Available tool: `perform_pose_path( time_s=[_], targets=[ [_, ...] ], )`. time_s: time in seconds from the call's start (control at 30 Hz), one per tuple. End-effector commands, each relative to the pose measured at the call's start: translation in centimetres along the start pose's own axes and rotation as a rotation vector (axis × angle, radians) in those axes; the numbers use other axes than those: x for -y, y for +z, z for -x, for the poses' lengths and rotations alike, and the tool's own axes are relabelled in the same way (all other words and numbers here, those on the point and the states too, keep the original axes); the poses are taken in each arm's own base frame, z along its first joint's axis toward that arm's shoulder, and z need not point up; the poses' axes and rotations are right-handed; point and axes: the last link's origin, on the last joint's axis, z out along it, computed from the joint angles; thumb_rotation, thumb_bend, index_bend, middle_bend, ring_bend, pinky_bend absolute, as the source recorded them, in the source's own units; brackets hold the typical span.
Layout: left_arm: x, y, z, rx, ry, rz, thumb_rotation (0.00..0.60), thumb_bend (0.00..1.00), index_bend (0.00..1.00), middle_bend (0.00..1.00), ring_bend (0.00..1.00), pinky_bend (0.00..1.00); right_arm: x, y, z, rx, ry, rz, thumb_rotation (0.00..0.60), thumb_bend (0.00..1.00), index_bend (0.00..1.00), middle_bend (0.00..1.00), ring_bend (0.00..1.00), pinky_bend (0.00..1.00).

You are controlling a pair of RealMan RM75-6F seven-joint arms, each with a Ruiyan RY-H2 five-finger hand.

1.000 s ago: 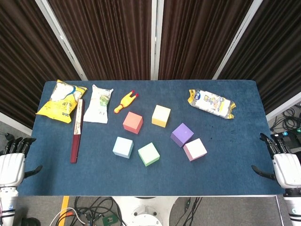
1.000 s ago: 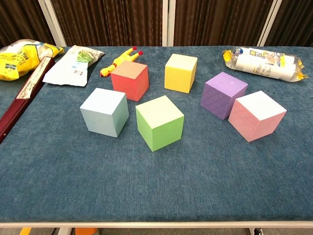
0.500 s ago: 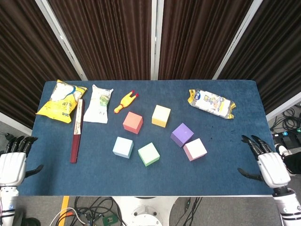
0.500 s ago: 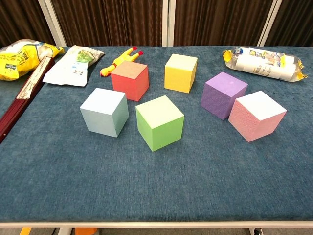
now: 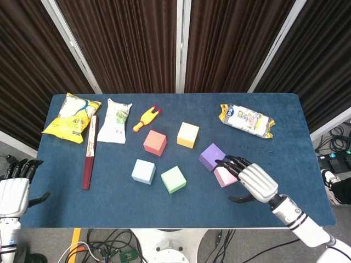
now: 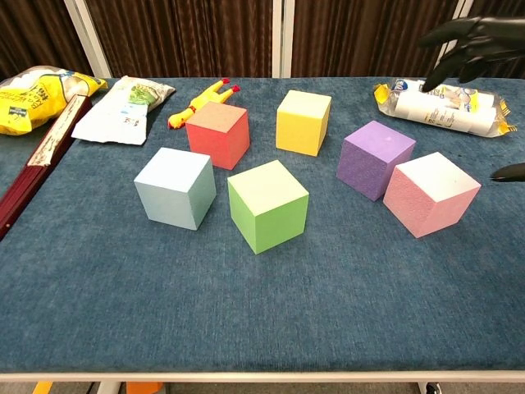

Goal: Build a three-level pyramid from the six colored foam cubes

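Note:
Six foam cubes lie apart on the blue table point(image 5: 109, 208), none stacked: red point(image 5: 155, 142), yellow point(image 5: 188, 135), purple point(image 5: 211, 156), pink point(image 5: 222, 177), light blue point(image 5: 143, 171) and green point(image 5: 173, 179). My right hand point(image 5: 250, 182) hovers over the pink cube with its fingers spread, holding nothing and partly covering the cube from above. In the chest view the pink cube point(image 6: 431, 194) stands free, with the right hand point(image 6: 473, 38) well above it. My left hand point(image 5: 14, 189) stays open beyond the table's left edge.
A yellow snack bag point(image 5: 71, 118), a white-green packet point(image 5: 115, 121), a rubber chicken toy point(image 5: 146, 119) and a long dark red box point(image 5: 89, 153) lie at the back left. Another packet point(image 5: 247, 120) lies at the back right.
My right hand has swung in from the table's right edge to above the pink cube. The left hand and all cubes have stayed put.

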Motion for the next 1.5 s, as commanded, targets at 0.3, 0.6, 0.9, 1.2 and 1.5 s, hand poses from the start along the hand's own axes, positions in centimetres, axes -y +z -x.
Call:
perform_pose_path(
  time_s=[0.3, 0.6, 0.9, 1.2, 1.5],
  targets=[
    [0.5, -0.1, 0.5, 0.013, -0.015, -0.022, 0.600, 0.00, 0.20, 0.19, 0.09, 0.12, -1.6, 4.7, 2.0, 0.093, -0.066, 0.054, 0.600, 0.04, 0.03, 0.21, 0.07, 0.17],
    [0.7, -0.3, 0.4, 0.013, -0.015, -0.026, 0.600, 0.00, 0.20, 0.19, 0.09, 0.12, 1.6, 10.3, 2.9, 0.121, -0.052, -0.060, 0.600, 0.03, 0.03, 0.23, 0.07, 0.17],
    [1.1, -0.4, 0.4, 0.009, -0.017, -0.028, 0.600, 0.00, 0.20, 0.19, 0.09, 0.12, 3.6, 14.5, 5.2, 0.178, -0.003, -0.070, 0.600, 0.03, 0.03, 0.24, 0.07, 0.17],
    [1.3, -0.3, 0.5, 0.011, -0.019, -0.026, 0.600, 0.00, 0.20, 0.19, 0.09, 0.12, 4.9, 16.5, 7.1, 0.193, 0.033, -0.072, 0.600, 0.03, 0.04, 0.23, 0.06, 0.17],
    [1.6, -0.2, 0.6, 0.016, -0.019, -0.029, 0.600, 0.00, 0.20, 0.19, 0.09, 0.12, 5.4, 17.3, 9.0, 0.175, 0.096, -0.054, 0.600, 0.03, 0.13, 0.29, 0.06, 0.16]
  ],
)
